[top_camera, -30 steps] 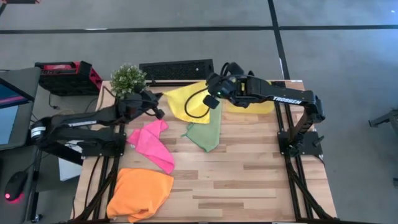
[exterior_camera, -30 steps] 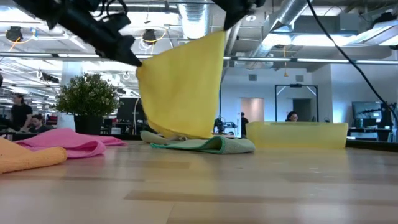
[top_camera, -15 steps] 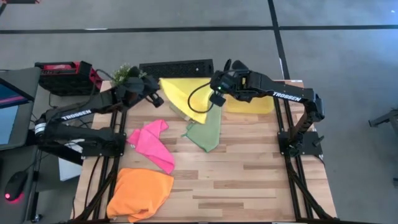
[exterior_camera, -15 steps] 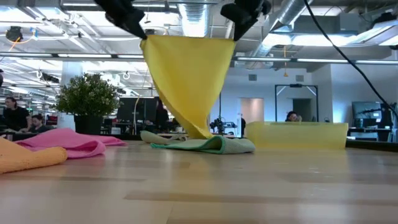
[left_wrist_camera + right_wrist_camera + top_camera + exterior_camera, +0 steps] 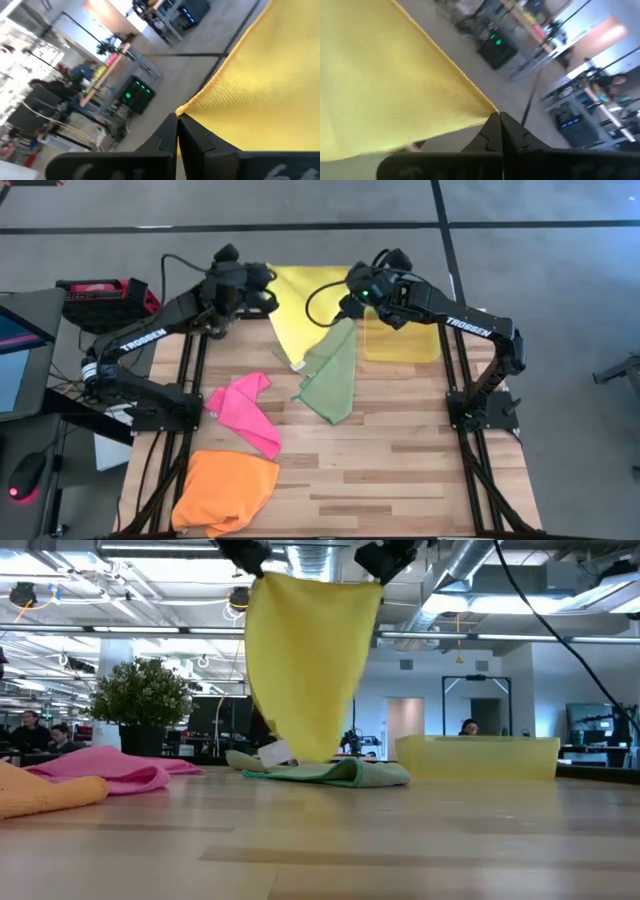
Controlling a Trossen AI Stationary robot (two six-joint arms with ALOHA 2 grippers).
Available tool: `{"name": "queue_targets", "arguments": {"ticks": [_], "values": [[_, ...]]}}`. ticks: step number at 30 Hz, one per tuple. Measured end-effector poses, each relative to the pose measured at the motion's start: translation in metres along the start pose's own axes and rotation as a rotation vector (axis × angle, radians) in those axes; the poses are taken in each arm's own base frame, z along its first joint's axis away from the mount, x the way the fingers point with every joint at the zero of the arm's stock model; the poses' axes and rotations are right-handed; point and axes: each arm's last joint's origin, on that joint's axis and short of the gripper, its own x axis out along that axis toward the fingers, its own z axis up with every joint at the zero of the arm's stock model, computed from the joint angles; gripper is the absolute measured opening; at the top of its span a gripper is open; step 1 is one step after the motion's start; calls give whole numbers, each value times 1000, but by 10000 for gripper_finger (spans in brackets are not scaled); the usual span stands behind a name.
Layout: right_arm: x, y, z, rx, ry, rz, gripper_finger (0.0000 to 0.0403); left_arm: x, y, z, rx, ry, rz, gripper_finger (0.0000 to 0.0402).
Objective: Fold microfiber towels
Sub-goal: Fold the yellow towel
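The bright yellow towel [image 5: 305, 305] hangs high over the table's far side, held by both grippers at its top corners; it also shows in the low view [image 5: 308, 670]. My left gripper [image 5: 268, 285] is shut on its left top corner, my right gripper [image 5: 350, 288] on its right top corner. The pale green towel [image 5: 333, 383] lies crumpled on the table below it. The hot pink towel [image 5: 245, 412] lies at the left. The orange towel [image 5: 226, 490] lies at the near left. My left gripper pinches the yellow towel's corner [image 5: 186, 111] between its two shut fingers. The towel hangs below it, its top edge stretched toward the other gripper. My right gripper pinches the opposite top corner [image 5: 487, 111] between its two shut fingers. The towel hangs down, its lower tip [image 5: 290, 755] just above the green towel.
A translucent yellow tray [image 5: 400, 340] stands at the far right of the table, also in the low view [image 5: 478, 755]. A potted plant [image 5: 143, 700] stands at the far left. A dark keyboard-like box [image 5: 290, 285] lies behind the far edge.
Both grippers have risen and gone toward the far edge with the yellow towel, my left gripper climbing most. The towel's top edge has been drawn level and spread between them, and its lower part has lifted off the table.
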Motion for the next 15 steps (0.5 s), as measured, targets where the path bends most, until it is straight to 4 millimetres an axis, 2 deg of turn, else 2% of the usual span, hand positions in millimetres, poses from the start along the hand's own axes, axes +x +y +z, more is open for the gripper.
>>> {"name": "queue_targets", "arguments": {"ticks": [4, 7, 10, 15], "values": [[-13, -15, 2, 31, -39, -14, 4, -6, 11, 11, 30, -10, 8, 0], [-27, -18, -1, 22, -45, 13, 4, -11, 6, 10, 73, 21, -35, 0], [-43, -15, -6, 14, -42, 90, 4, -17, -1, 2, 104, 85, -102, 0], [-63, 3, -19, -22, 22, 245, 4, -27, -16, -10, 93, 190, -234, 0]]}}
